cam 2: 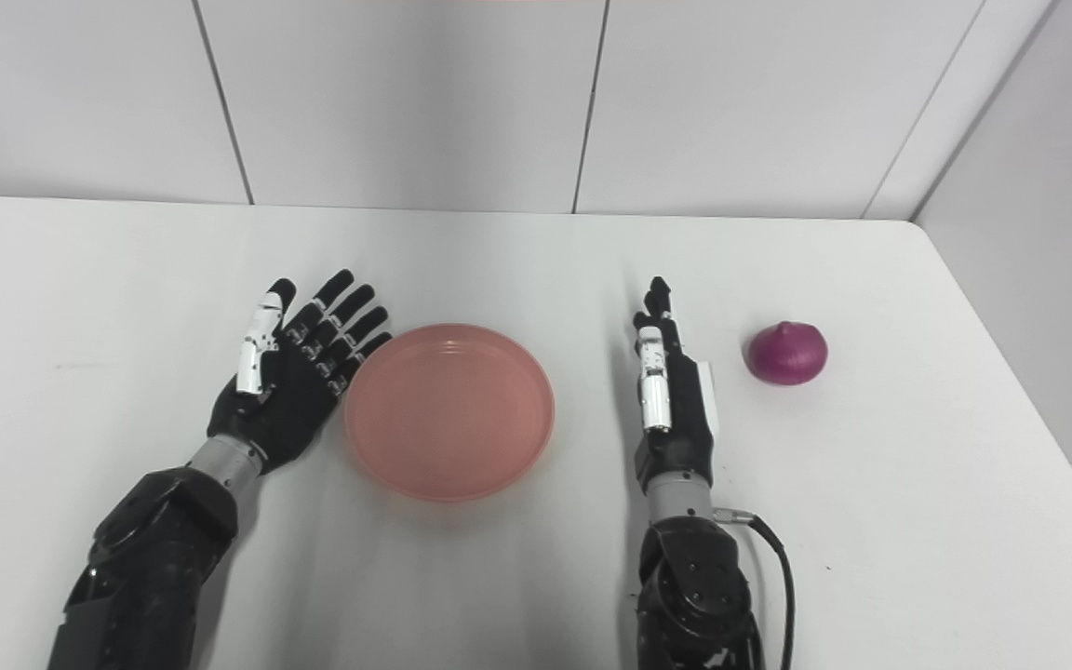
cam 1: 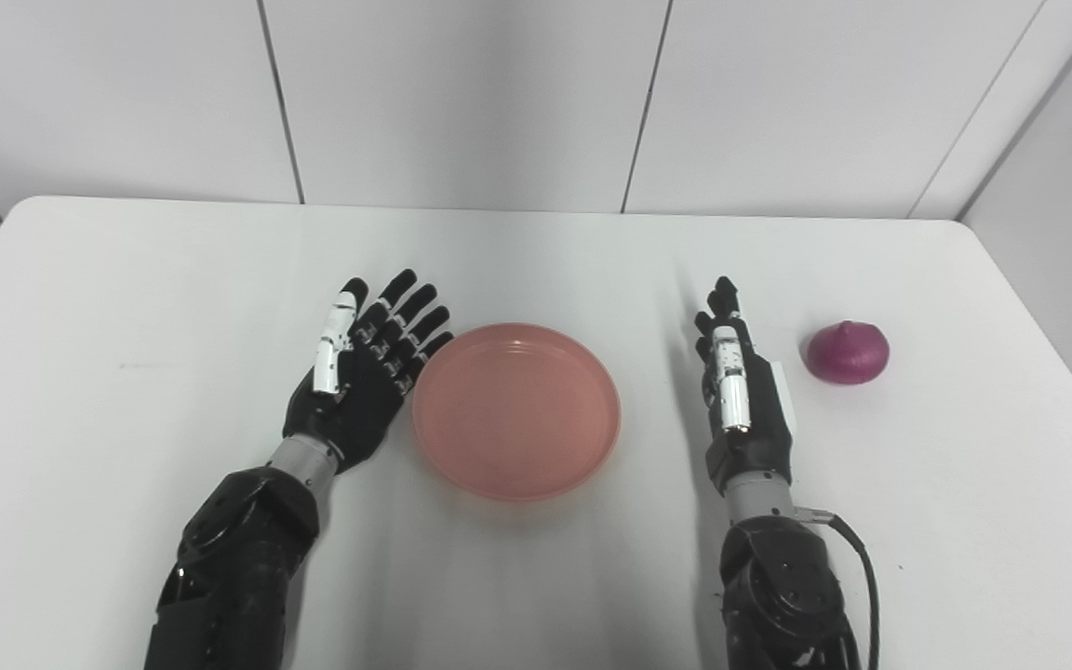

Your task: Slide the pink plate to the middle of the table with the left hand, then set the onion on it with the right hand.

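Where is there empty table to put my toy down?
Bare table stretches behind the hands to the wall, and left of the left hand. It's crowded from the pink plate past the right hand to the onion.

A plain pink plate (cam 1: 515, 410) is seen near the middle of the white table (cam 1: 127, 307), with no pattern on it. A purple onion (cam 1: 848, 352) is seen toward the table's right edge, its skin a deep magenta. The left hand (cam 1: 359, 372) is shown in black, with a white strip along the thumb. The right hand (cam 1: 741, 391) is likewise black with white panels. The wall (cam 1: 462, 93) behind the far edge is pale grey-white, crossed by thin dark seams.
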### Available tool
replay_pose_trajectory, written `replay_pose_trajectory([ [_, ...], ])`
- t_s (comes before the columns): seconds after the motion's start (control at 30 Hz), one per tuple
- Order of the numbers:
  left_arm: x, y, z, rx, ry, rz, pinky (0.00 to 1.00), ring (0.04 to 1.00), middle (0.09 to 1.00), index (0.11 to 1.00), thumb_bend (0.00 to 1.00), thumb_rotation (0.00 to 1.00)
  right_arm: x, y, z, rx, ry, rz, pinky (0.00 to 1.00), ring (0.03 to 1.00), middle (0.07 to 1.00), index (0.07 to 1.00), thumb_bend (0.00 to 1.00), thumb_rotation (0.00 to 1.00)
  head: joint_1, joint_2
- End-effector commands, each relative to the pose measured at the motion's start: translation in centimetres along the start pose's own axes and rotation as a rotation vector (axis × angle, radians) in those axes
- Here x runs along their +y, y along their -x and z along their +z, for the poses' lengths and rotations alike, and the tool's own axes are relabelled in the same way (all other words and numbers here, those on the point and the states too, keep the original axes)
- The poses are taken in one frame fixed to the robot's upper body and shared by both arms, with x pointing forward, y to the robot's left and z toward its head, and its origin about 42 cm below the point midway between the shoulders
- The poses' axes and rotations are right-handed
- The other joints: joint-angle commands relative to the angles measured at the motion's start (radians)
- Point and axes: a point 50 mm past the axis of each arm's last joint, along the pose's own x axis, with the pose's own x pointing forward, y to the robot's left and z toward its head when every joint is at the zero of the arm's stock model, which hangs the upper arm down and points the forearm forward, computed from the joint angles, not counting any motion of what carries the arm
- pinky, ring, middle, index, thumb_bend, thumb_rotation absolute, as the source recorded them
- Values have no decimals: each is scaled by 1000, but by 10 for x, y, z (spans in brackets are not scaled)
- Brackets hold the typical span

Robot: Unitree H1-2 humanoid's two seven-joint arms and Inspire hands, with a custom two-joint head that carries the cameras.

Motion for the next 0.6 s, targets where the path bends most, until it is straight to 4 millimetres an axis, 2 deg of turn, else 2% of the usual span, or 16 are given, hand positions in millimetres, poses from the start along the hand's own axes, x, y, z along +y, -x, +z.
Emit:
replay_pose_trajectory([
  [0.0,-2,1,-4,18,-9,14,950,959,964,943,426,1000,3,-3,15,-72,-4,14,1000,979,989,990,238,1000,-1,0],
  [0.23,-4,0,-5,10,-13,20,951,958,963,941,427,1000,-7,-2,28,-95,13,24,1000,987,998,1000,252,1000,-7,-4],
  [0.57,-2,0,-7,10,-22,23,943,952,957,939,431,1000,-32,-7,67,-189,158,-10,1000,973,976,971,258,1000,-44,-6],
])
